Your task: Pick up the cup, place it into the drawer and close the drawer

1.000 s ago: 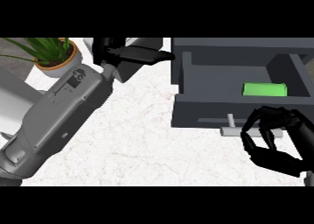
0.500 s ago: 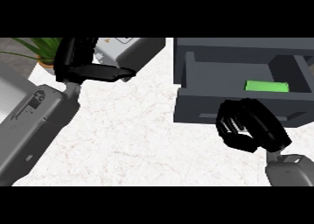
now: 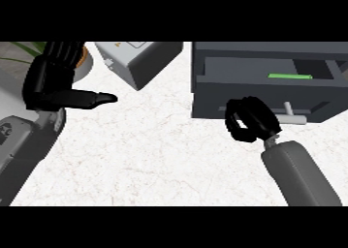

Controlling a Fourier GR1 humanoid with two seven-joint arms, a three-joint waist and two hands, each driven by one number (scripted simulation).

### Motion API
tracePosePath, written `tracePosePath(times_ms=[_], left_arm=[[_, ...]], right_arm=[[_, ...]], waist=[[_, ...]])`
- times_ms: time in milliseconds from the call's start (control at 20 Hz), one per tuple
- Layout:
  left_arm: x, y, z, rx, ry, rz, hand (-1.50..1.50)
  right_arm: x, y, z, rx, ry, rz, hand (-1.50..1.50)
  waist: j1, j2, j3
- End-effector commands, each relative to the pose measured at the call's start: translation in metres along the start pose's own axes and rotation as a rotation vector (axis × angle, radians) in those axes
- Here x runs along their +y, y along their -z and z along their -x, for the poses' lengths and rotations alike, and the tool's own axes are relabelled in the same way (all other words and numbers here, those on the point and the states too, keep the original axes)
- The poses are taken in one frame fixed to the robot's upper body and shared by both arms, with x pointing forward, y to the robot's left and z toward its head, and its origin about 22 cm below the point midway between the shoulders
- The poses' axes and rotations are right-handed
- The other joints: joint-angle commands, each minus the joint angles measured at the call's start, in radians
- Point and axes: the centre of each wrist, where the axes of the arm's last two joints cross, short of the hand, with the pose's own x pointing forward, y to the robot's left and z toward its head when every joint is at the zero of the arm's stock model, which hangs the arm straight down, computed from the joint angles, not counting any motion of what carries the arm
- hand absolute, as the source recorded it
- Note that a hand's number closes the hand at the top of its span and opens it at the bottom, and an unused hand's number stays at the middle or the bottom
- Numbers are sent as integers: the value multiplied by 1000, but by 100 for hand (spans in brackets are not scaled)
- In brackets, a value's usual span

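The white marble counter (image 3: 155, 160) fills most of the head view. At its upper right stands the dark grey drawer unit, and the drawer (image 3: 266, 99) is partly pulled out toward the robot, its front panel facing down the view and its small pale handle (image 3: 292, 116) jutting from that panel. Inside the open compartment lies a green shape (image 3: 291, 76), probably the cup, so the placing step looks done and the closing remains. A grey box-like appliance (image 3: 137, 60) sits tilted at the top centre, close beside the drawer unit.

The right hand (image 3: 249, 120) is much the nearer one: it rests against the drawer front, just left of the handle, fingers curled and holding nothing. The drawer's travel runs up the view, away from the robot, so a push from that hand straight ahead would likely shut it.

The left hand (image 3: 58, 82) rests at the upper left, fingers straight, thumb out, beside a potted plant (image 3: 33, 48).
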Motion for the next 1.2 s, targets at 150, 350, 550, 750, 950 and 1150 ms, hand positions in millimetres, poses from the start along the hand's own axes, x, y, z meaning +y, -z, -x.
tracePosePath(times_ms=[150, 350, 550, 750, 950, 1150], left_arm=[[27, -27, 4, -9, -23, 30, -150], [26, -29, 8, -2, -1, 17, -150], [40, -26, -4, -13, -24, 36, -150], [30, -30, 8, -14, -50, 50, -150], [35, -37, 19, 22, -48, 74, -150], [30, -27, 7, -2, -58, 87, -150]], right_arm=[[15, 41, 25, 44, 1, -51, 150], [-15, 54, 48, 72, 46, -49, 150], [-38, 67, 53, 107, 63, -49, 150], [-43, 52, 76, 137, 87, -55, 150], [-71, 62, 75, 143, 111, -29, 150], [-81, 53, 88, 138, 155, 6, 150]], waist=[[16, 9, 0], [24, 15, 1], [39, 20, 1], [58, 36, 3], [66, 44, 2], [69, 46, 4]])
